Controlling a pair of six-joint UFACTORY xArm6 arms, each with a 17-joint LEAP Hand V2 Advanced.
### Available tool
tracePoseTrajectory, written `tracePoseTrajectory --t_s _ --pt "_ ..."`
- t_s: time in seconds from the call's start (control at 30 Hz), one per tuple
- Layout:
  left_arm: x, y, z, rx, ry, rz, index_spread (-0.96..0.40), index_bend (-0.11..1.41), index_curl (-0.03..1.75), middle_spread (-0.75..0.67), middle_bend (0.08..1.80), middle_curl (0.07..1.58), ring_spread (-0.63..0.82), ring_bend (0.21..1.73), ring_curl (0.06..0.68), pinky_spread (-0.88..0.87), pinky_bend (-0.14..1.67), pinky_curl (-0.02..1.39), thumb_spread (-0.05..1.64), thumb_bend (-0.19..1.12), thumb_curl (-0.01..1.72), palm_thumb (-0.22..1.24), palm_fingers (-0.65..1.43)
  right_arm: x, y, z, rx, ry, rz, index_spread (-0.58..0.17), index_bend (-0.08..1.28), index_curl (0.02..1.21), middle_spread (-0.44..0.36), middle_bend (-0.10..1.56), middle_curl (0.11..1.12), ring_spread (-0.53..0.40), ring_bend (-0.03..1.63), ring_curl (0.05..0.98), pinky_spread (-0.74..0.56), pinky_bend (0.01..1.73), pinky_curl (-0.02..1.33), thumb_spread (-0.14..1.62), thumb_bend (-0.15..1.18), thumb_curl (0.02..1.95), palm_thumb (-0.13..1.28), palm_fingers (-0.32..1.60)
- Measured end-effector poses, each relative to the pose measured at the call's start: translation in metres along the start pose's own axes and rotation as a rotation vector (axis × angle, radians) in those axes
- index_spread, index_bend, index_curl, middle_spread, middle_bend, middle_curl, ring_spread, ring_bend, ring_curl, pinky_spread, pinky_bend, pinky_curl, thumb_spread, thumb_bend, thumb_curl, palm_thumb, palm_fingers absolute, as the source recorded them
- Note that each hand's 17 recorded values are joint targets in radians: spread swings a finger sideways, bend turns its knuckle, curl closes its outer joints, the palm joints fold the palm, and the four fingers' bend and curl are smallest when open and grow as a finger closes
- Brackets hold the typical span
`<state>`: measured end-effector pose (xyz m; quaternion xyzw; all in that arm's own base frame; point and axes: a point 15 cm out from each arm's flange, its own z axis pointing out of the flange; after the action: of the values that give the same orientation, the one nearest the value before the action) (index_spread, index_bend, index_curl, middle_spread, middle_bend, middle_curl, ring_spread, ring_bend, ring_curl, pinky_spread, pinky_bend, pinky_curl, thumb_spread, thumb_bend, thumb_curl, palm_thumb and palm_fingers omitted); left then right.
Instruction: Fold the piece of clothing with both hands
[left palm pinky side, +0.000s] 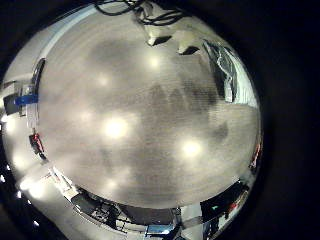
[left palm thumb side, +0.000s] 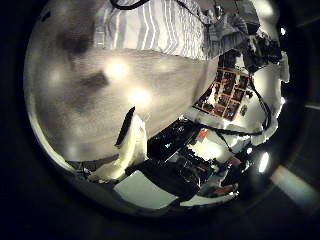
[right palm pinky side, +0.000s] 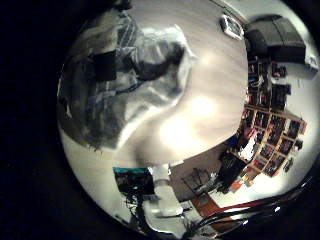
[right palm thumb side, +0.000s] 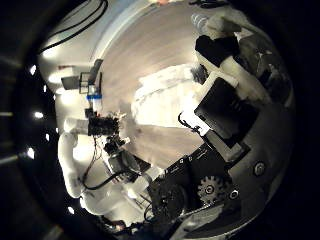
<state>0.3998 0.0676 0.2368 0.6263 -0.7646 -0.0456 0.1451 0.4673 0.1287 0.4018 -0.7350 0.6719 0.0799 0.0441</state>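
Four palm views, no outside view. Right hand (right palm thumb side: 225, 100): its black and white fingers (right palm thumb side: 222, 112) reach far into the right thumb side palm view, curled over a bunched fold of pale striped cloth, the piece of clothing (right palm thumb side: 170, 88), which fills the space just in front of the palm; whether the fingers actually pinch the cloth cannot be told. Geared parts of the same hand lie at the view's edge. Right little finger side palm view: the garment (right palm pinky side: 125, 75) appears as a crumpled, striped heap close to the palm, resting on the counter (right palm pinky side: 205, 110), a pale wood-grain surface with bright lamp reflections. Left hand (left palm thumb side: 128, 150): only a pale finger and a dark tip enter the left thumb side palm view, apart from the cloth, too little to tell how the hand is set. In that view the striped clothing (left palm thumb side: 165, 28) lies flat on the counter (left palm thumb side: 80, 90), large at the top of the picture. Left little finger side palm view: mostly bare counter (left palm pinky side: 130, 110), with a striped edge of the garment (left palm pinky side: 228, 68) at its far margin. Room: shelving with many small coloured items (right palm pinky side: 265, 130) stands beyond the counter edge; none of their print can be read.
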Motion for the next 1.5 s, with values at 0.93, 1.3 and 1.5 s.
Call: tracePoseTrajectory --t_s 0.93,1.3,1.5 --pt "-0.027 0.098 -0.017 0.074 0.037 -0.123 0.1 0.18 0.35 0.4 0.18 0.29 0.53 0.55 0.225 0.51 0.32 0.33 1.22 -0.02 0.3 0.43 0.03 -0.197 -0.034 0.143 0.025 -0.015 -0.361 -0.418 0.38 0.84 -0.185 0.93 0.59 -0.256 1.28 0.528 -0.41 1.16 0.7 1.11 -0.02 0.74 0.78 0.56" --pt "-0.013 0.103 -0.029 0.104 0.012 -0.139 0.1 0.18 0.35 0.4 0.18 0.29 0.52 0.56 0.225 0.51 0.32 0.33 1.22 -0.02 0.31 0.43 0.04 -0.158 -0.014 0.045 0.075 -0.095 -0.391 -0.503 0.28 0.6 -0.198 0.55 0.43 -0.049 1.02 0.375 0.13 1.0 0.62 1.2 -0.01 0.64 0.75 0.16" --pt "0.006 0.1 -0.042 0.115 -0.006 -0.137 0.1 0.18 0.35 0.38 0.18 0.28 0.52 0.56 0.225 0.52 0.33 0.33 1.22 -0.02 0.31 0.43 0.05 -0.086 0.002 -0.032 0.144 -0.101 -0.315 -0.507 0.25 0.53 -0.209 0.46 0.39 0.029 0.97 0.334 0.32 0.95 0.57 1.21 -0.01 0.62 0.75 0.18"
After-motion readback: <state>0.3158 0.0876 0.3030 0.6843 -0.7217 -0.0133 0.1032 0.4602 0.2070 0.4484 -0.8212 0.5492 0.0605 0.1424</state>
